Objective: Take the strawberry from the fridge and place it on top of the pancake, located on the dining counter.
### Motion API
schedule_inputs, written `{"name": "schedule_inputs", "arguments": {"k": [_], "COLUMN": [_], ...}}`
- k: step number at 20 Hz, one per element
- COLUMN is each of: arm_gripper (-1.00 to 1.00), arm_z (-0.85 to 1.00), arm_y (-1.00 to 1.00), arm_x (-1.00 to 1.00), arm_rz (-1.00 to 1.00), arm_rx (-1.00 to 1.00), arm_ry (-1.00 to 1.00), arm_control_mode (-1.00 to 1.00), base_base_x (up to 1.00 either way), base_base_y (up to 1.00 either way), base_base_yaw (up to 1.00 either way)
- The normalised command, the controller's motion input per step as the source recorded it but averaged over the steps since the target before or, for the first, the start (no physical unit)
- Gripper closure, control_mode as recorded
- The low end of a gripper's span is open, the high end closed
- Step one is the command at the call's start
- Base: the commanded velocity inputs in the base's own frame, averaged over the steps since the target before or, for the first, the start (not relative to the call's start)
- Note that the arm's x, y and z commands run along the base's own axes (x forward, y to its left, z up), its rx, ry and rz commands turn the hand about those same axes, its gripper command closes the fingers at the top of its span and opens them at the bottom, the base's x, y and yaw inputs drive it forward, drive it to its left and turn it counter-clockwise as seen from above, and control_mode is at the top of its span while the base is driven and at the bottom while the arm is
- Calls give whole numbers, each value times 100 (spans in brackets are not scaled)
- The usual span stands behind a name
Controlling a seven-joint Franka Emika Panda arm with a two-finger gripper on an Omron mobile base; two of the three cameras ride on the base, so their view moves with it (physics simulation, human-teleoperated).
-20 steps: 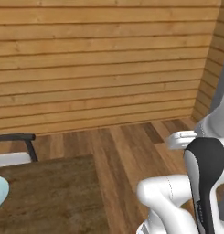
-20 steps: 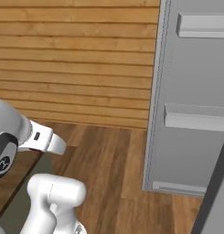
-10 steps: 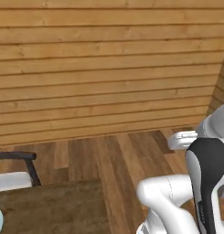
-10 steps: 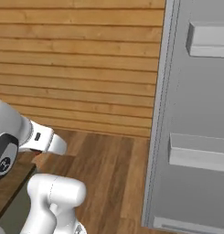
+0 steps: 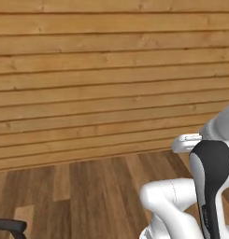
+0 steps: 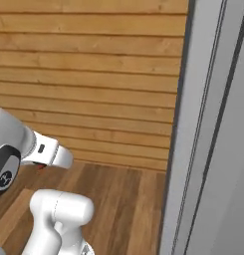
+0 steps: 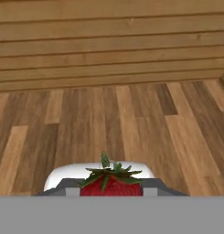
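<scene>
Up close, my hand view has the strawberry (image 7: 111, 184) clamped in my gripper (image 7: 111, 188), green top up, over the wood floor (image 7: 131, 123) near the plank wall (image 7: 109, 41). My right base view adds the grey fridge (image 6: 213, 149) beside that wall; the left one adds a dark chair arm (image 5: 8, 227).
</scene>
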Motion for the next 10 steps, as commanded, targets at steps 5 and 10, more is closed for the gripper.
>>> {"name": "schedule_inputs", "arguments": {"k": [5,10], "arm_gripper": [100,100], "arm_z": [0,0], "arm_y": [0,0], "arm_x": [0,0], "arm_rz": [0,0], "arm_rx": [0,0], "arm_ry": [0,0], "arm_control_mode": [100,100], "base_base_x": [100,100], "base_base_y": [4,37], "base_base_yaw": [0,0]}}
